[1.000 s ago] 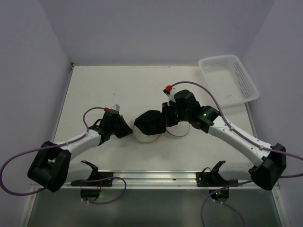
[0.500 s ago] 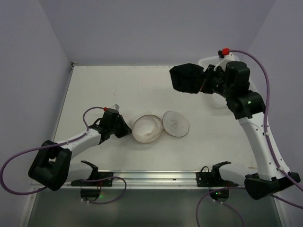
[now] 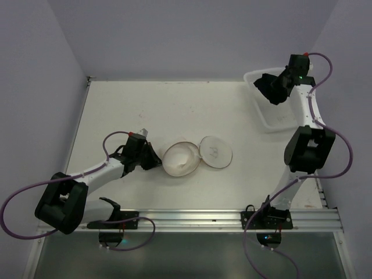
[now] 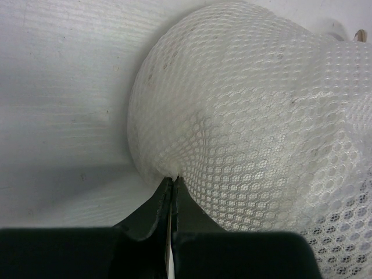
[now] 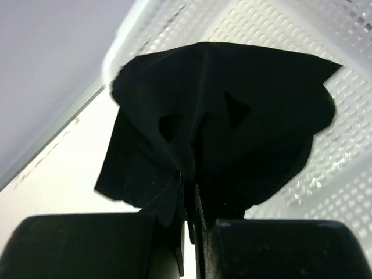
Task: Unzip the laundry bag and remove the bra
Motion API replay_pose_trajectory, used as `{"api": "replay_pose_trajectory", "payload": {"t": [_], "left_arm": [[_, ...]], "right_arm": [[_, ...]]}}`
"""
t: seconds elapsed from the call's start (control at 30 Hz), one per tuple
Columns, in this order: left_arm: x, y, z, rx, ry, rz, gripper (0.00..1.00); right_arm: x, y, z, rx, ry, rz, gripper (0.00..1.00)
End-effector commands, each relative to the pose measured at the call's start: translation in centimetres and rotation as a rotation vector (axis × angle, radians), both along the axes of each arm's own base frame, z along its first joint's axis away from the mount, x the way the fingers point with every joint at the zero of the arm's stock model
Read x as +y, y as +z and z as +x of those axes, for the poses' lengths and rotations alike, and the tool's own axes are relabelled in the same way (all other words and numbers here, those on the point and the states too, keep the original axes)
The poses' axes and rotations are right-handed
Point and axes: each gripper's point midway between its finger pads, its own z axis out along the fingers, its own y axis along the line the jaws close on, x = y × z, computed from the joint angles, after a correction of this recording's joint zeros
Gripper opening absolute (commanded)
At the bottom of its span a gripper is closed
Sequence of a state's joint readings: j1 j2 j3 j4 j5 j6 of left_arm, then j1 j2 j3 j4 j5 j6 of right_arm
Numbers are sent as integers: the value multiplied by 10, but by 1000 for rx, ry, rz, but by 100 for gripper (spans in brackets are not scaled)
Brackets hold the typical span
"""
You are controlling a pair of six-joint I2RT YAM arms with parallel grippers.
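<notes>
Obs: left gripper (image 4: 172, 185) pinched shut on mesh at the edge of the laundry bag (image 3: 181, 160), which lies open mid-way across the counter (image 3: 145, 104). The right gripper (image 5: 189, 195) is clamped shut on the black bra (image 5: 221, 110) above the white basket (image 3: 278, 119). Risk: the hold is a thin bunch of fabric (may slip, or drape over the basket rim on release); the top view places both arms, but only the wrist views show the jaws closed on cloth.

Robot lab cell: bare lilac walls (image 3: 192, 35) box in a white table (image 3: 151, 110).
</notes>
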State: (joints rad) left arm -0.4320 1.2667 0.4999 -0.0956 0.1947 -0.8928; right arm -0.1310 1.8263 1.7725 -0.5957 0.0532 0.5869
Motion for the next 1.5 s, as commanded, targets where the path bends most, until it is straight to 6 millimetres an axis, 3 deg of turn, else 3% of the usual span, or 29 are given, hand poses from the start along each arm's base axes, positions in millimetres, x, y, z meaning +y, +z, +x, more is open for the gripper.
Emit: {"api": "replay_pose_trajectory", "payload": {"t": [0.0, 0.07, 0.1, 0.17, 0.2, 0.3, 0.33, 0.5, 0.53, 0.57, 0.7, 0.73, 0.77, 0.8, 0.83, 0.87, 0.9, 0.93, 0.97, 1.0, 1.03, 1.07, 1.1, 1.13, 1.17, 1.2, 1.23, 1.27, 1.47], "left_arm": [[-3, 12, 4, -30, -44, -8, 0], [-2, 11, 2, -21, -46, 2, 0], [-2, 10, 2, -19, -51, 6, 0], [-3, 11, 2, -16, -57, 2, 0], [-3, 11, 1, -15, -62, 2, 0], [-2, 9, 0, -7, -61, 6, 0], [-2, 9, -1, -4, -62, 7, 0], [0, 6, -3, -1, -59, 14, 0], [-1, 7, -2, -3, -58, 12, 0], [-1, 6, -2, -1, -59, 12, 0], [-3, 6, 2, -6, -64, 10, 0], [-4, 6, 3, -5, -66, 10, 0], [-5, 6, 4, -7, -71, 9, 0], [-6, 6, 5, -9, -73, 5, 0], [-7, 7, 6, -11, -77, 4, 0], [-7, 7, 8, -14, -78, 6, 0], [-7, 7, 8, -13, -80, 6, 0], [-8, 7, 9, -13, -84, 5, 0], [-9, 7, 11, -16, -88, 5, 0], [-10, 7, 11, -15, -91, 2, 0], [-11, 8, 11, -16, -95, -1, 0], [-11, 8, 12, -17, -98, -1, 0], [-12, 8, 12, -18, -99, -2, 0], [-13, 8, 12, -15, -104, -5, 0], [-14, 8, 13, -17, -106, -9, 0], [-14, 8, 12, -17, -107, -10, 0], [-15, 9, 12, -18, -113, -15, 0], [-16, 10, 13, -21, -113, -16, 0], [-16, 14, 14, -32, -111, -18, 0]], "right_arm": [[-31, 19, 40, -108, -113, -8, 0], [-43, 19, 57, -135, -136, -15, 0], [-49, -7, 69, -96, -142, -9, 0], [-54, -10, 85, -111, -129, -6, 1], [-55, -35, 94, -73, -122, 3, 2], [-54, -47, 107, -71, -95, 17, 16], [-53, -56, 110, -59, -85, 21, 33], [-41, -38, 110, -103, -22, 52, 77], [-40, -18, 106, -138, -19, 48, 81], [-39, -19, 101, -131, -19, 50, 86], [-24, 19, 74, -180, 27, 46, 91], [-15, 14, 64, -159, 59, 67, 91], [-4, 38, 51, -192, 91, 66, 91], [5, 41, 42, -186, 120, 67, 91], [17, 29, 28, -150, 161, 67, 91], [38, 54, 11, -194, 214, 52, 91], [53, 56, 0, -195, 252, 43, 90], [64, 37, -16, -149, 282, 16, 89], [95, 37, -29, -146, 348, -1, 89], [114, 54, -49, -187, 405, -34, 88], [132, 32, -66, -140, 444, -32, 88], [168, 29, -84, -140, 531, -23, 87], [185, 40, -101, -186, 580, -14, 86], [202, 16, -120, -139, 622, 8, 84], [235, 11, -141, -139, 709, 27, 83], [249, 17, -154, -176, 747, 39, 82], [261, -3, -171, -141, 784, 50, 82], [286, -7, -190, -142, 852, 55, 81], [348, -43, -243, -113, 1050, 55, 73]]}}
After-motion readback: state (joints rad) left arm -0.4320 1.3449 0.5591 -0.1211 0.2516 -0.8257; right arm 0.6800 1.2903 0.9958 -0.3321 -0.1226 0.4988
